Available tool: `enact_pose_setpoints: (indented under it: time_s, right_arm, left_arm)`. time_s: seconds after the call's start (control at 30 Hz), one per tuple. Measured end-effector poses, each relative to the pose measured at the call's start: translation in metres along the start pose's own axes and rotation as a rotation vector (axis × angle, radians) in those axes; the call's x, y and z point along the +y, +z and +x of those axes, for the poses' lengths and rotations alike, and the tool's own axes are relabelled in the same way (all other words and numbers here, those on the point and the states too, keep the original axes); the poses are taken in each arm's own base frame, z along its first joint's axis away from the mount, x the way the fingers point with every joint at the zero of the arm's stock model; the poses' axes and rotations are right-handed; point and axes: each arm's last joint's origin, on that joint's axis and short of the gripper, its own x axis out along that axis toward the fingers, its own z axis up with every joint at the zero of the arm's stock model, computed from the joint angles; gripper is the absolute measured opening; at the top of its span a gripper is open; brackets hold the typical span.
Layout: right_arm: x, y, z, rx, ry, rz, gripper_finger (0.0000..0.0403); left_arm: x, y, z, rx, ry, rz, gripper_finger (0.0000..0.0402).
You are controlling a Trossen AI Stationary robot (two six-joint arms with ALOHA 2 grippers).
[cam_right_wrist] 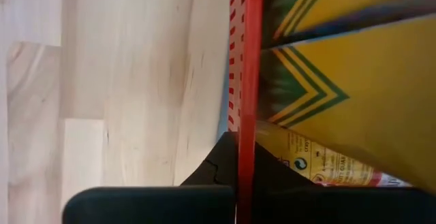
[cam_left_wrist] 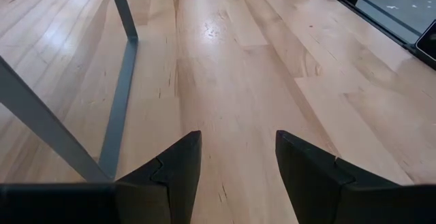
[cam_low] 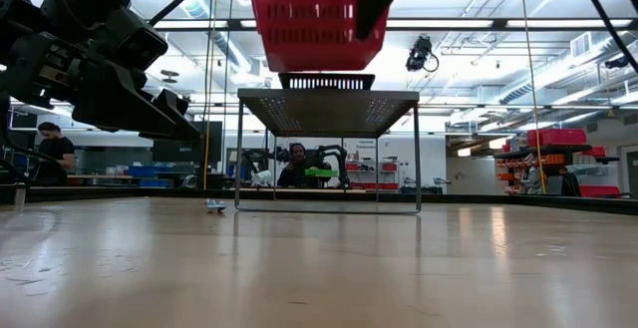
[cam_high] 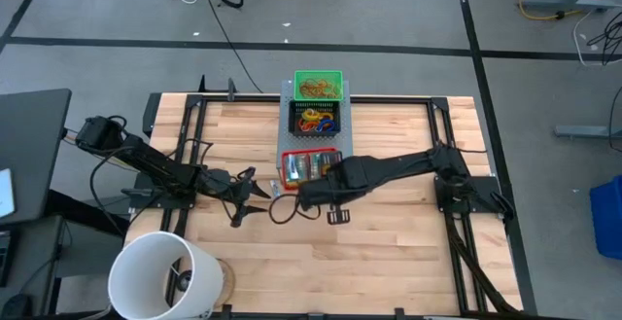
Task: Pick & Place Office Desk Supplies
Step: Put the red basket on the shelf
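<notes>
**Red basket held by its rim alone, well above the counter**

The counter carries a grey metal stand with a green basket and a black basket of rubber bands on top; a white bucket sits at the near left corner.

The main risk, as I judge it, is the red basket tipping. The right gripper has its jaws pinched together on one thin wall, so the yellow crayon packets inside weigh on the unsupported side. A quick swing or a slipping pinch could tilt the basket and spill them. It also hangs just above the stand, so a low pass could catch the stand or the black basket.

The right arm reaches in across the counter to the basket's near edge. The left gripper hovers low over bare wood beside the stand, jaws apart and empty; a stand leg lies near its path.
</notes>
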Motion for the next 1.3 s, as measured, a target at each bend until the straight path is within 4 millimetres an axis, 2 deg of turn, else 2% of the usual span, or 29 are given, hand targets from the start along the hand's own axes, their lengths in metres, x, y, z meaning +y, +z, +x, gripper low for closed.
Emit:
enact_pose_setpoints:
  time_s: [0.5, 0.8, 1.17, 1.3]
  right_arm:
    - [-0.026, 0.002, 0.011, 0.003, 0.014, 0.102, 0.0000]
    - [-0.030, -0.001, 0.039, 0.052, 0.033, 0.119, 0.0000]
    - [-0.033, -0.001, 0.040, 0.052, 0.023, 0.140, 0.0000]
    - [-0.037, -0.001, 0.042, 0.054, -0.007, 0.169, 0.0016]
  left_arm:
    - [0.000, 0.000, 0.000, 0.000, -0.004, -0.007, 0.0194]
    - [0.000, 0.000, 0.000, 0.001, -0.008, -0.010, 0.0194]
    - [0.000, 0.000, 0.000, 0.001, -0.008, -0.016, 0.0194]
    - [0.000, 0.000, 0.000, 0.001, -0.010, -0.018, 0.0194]
